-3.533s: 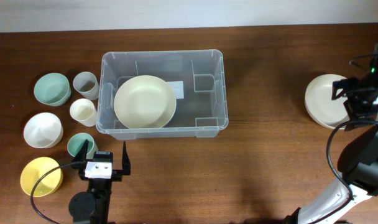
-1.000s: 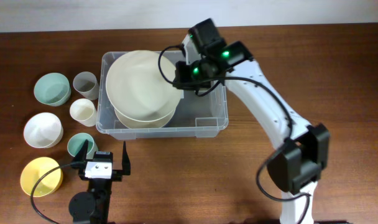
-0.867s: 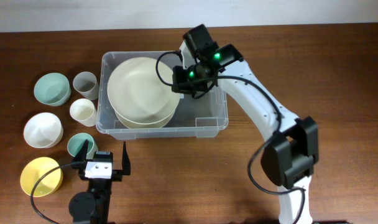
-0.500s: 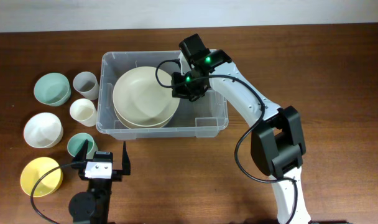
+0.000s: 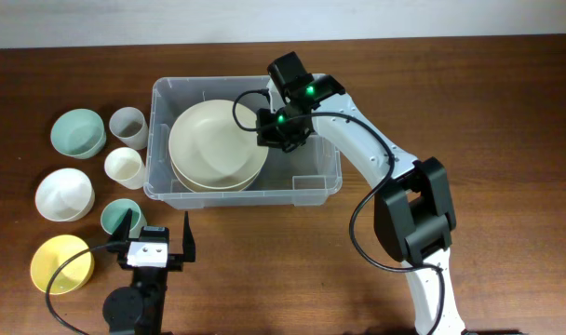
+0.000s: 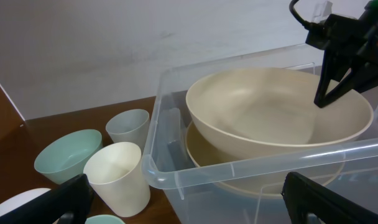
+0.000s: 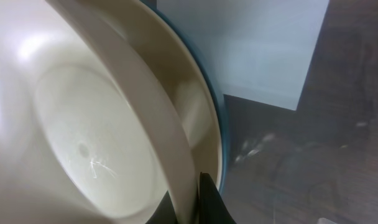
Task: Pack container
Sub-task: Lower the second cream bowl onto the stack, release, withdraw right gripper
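The container (image 5: 320, 93), a large clear bin, stands at the table's middle with two big cream bowls nested in its left half. My right gripper (image 5: 268, 131) reaches into it from the right and is shut on the right rim of the upper cream bowl (image 5: 216, 144), which rests in the lower one. In the right wrist view the black fingers (image 7: 209, 198) pinch that bowl's rim (image 7: 158, 124), with the lower bowl (image 7: 204, 118) and the white base label (image 7: 251, 50) behind. My left gripper (image 5: 155, 244) hovers open, in front of the container's near wall (image 6: 251, 165), holding nothing.
Left of the container stand a teal bowl (image 5: 78, 132), a grey cup (image 5: 128, 124), a cream cup (image 5: 124, 166), a white bowl (image 5: 63, 194), a teal cup (image 5: 118, 216) and a yellow bowl (image 5: 61, 263). The container's right half holds only its moulded ribs (image 5: 306, 123).
The right gripper has lowered the tilted cream bowl leftward and down until it sits nested in the first bowl. The left arm has not moved.
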### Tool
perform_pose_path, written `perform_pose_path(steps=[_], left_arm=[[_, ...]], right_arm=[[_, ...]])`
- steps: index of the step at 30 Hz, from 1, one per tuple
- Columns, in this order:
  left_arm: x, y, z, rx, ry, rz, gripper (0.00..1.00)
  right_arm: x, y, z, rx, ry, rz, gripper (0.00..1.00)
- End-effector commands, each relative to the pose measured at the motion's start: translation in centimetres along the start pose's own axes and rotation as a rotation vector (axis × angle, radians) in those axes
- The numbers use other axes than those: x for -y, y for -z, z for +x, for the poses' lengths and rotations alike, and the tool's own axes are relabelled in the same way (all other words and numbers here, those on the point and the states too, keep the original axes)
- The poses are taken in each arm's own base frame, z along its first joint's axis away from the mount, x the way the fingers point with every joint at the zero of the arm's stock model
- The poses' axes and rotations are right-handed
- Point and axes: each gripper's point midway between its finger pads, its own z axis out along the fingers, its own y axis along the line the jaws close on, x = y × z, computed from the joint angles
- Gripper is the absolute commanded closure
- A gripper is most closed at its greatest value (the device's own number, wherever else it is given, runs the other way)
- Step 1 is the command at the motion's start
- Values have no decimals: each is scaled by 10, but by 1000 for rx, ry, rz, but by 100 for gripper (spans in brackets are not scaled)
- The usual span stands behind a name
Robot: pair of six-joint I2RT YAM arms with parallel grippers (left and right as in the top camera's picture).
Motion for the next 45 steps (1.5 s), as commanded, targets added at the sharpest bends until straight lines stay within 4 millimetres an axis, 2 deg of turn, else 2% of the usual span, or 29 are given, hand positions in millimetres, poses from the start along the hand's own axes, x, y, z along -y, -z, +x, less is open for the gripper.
perform_pose_path(steps=[1, 13, 21, 22, 23, 24, 25, 26, 29, 32, 35, 38, 41, 42, 43, 44, 45], left_arm=[[-2, 0, 2, -4, -12, -9, 0], [-2, 0, 2, -4, -12, -9, 0], [-2, 0, 2, -5, -12, -9, 0], [-2, 0, 2, -4, -12, -9, 0], [-2, 0, 2, -4, -12, -9, 0], [-2, 0, 2, -4, -12, -9, 0], [-2, 0, 2, -4, -12, -9, 0], [-2, 0, 2, -4, -12, -9, 0], [-2, 0, 2, -4, -12, -9, 0], [-2, 0, 2, -4, -12, -9, 0], [-2, 0, 2, -4, -12, -9, 0], [-2, 0, 2, -4, -12, -9, 0], [-2, 0, 2, -4, -12, -9, 0], [-2, 0, 2, -4, -12, -9, 0], [-2, 0, 2, -4, -12, -9, 0], [-2, 0, 2, -5, -12, -9, 0], [-2, 0, 2, -4, -12, -9, 0]], right_arm=[[-7, -14, 10, -29, 9, -3, 96], [-11, -16, 11, -26, 21, -1, 88], [-11, -16, 11, -26, 21, -1, 86], [-11, -16, 11, -26, 21, -1, 81], [-11, -16, 11, -26, 20, -1, 66], [-11, -16, 11, -26, 22, -1, 55], [-11, -16, 11, -26, 24, -1, 49], [-10, -16, 11, -25, 24, 0, 37], [-7, -15, 8, -11, 25, 19, 31], [-11, -3, -3, 22, 81, 9, 28], [-23, 26, -20, 81, 138, 1, 26], [-31, 85, -48, 205, 177, 70, 26], [-27, 163, -75, 388, 184, 212, 26], [-18, 207, -85, 491, 163, 300, 24], [-7, 254, -92, 599, 131, 384, 14], [0, 279, -94, 655, 102, 426, 0], [13, 317, -93, 735, 43, 481, 1]])
